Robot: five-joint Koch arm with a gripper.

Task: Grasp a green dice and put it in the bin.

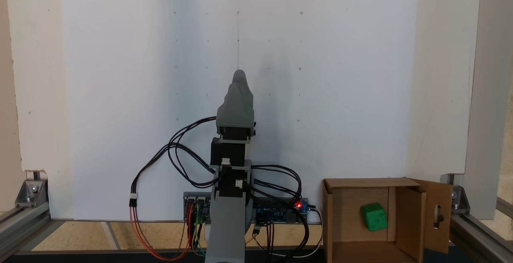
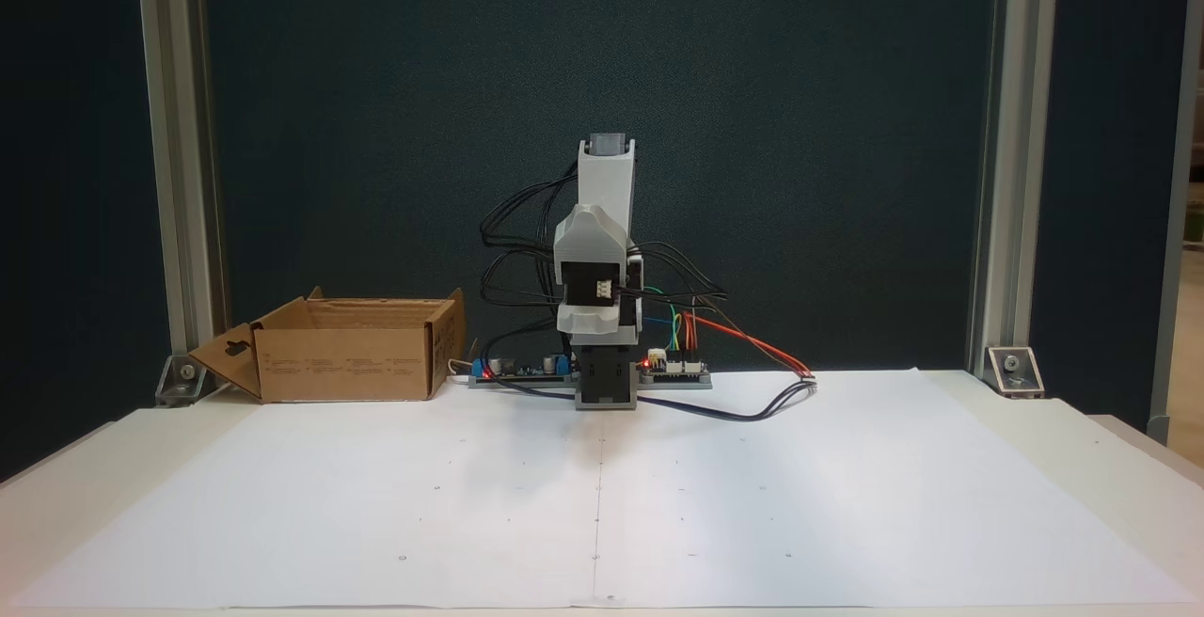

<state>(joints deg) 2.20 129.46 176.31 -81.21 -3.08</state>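
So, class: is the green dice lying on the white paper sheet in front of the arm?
No, the green dice lies inside the bin, not on the white sheet.

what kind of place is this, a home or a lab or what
Probably a hobby or lab test bench: an aluminium frame around the table, white paper marked with dots, bare circuit boards by the arm, and a cardboard bin.

You see the green dice (image 1: 374,216) lying inside the bin (image 1: 340,211), on its floor near the middle, tilted a little. The bin (image 2: 343,363) is an open brown cardboard box with its slotted flap spread outward.
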